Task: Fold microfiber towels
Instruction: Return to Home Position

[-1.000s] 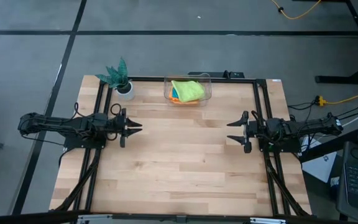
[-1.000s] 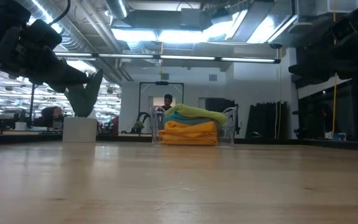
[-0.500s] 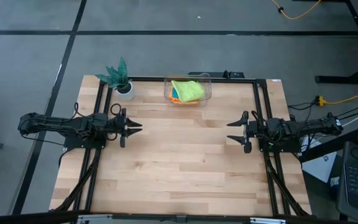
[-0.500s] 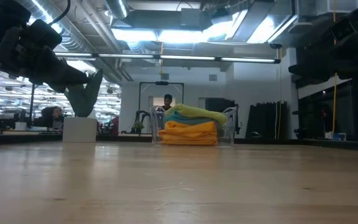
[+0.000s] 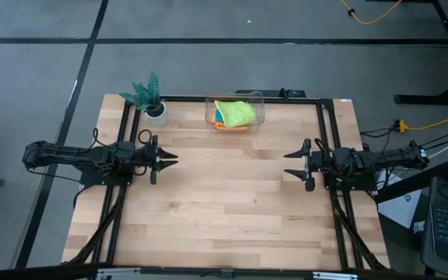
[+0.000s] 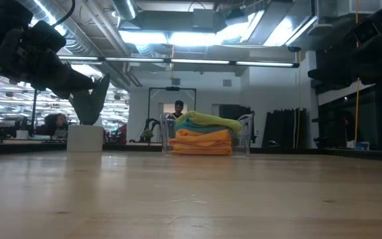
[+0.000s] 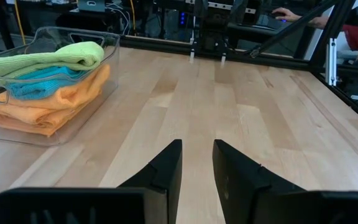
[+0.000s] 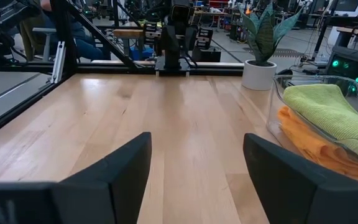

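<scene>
The microfiber towels (image 5: pixel 233 113) lie folded in a stack inside a clear plastic bin (image 5: pixel 260 102) at the table's far edge: lime green (image 7: pixel 55 57) on top, teal-blue (image 7: pixel 39 81) under it, orange (image 7: pixel 48 106) at the bottom. My left gripper (image 5: pixel 171 158) hovers above the table's left side, its fingers (image 7: pixel 166 168) a narrow gap apart with nothing between them. My right gripper (image 5: pixel 292 163) hovers above the right side, open wide and empty. Both point toward the table's middle.
A green artificial plant in a white pot (image 5: pixel 152 101) stands at the far left, beside the bin. Black rails (image 5: pixel 131 124) run along the left, right and far sides. Bare wood (image 5: pixel 232 194) lies between the grippers. Beyond the table a person (image 8: pixel 79 34) sits.
</scene>
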Controlling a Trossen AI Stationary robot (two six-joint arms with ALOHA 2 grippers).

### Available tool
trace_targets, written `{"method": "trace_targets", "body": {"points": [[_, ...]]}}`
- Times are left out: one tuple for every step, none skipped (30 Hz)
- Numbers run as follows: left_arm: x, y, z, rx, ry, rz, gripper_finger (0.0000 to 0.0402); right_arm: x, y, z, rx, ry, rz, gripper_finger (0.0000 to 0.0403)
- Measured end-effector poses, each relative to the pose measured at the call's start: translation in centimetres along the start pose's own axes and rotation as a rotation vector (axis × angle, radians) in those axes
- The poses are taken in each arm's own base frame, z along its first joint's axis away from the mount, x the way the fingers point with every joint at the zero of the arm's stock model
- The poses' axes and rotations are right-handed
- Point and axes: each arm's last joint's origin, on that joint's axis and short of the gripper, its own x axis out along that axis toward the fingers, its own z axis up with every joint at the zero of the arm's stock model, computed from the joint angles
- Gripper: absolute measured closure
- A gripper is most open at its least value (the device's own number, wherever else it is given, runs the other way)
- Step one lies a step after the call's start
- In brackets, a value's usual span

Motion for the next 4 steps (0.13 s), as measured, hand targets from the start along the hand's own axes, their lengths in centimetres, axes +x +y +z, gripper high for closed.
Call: {"method": "trace_targets", "body": {"points": [[0.00, 0.00, 0.00, 0.000, 0.000, 0.000, 0.0319, 0.00, 0.00, 0.00, 0.000, 0.000, 0.000, 0.0147], [0.00, 0.00, 0.00, 0.000, 0.000, 0.000, 0.0319, 0.00, 0.00, 0.01, 0.000, 0.000, 0.000, 0.0147], [0.00, 0.00, 0.00, 0.000, 0.000, 0.000, 0.0319, 0.00, 0.00, 0.00, 0.001, 0.000, 0.000, 0.0147], [0.00, 0.00, 0.00, 0.000, 0.000, 0.000, 0.0319, 0.00, 0.00, -0.01, 0.001, 0.000, 0.000, 0.0147]]}}
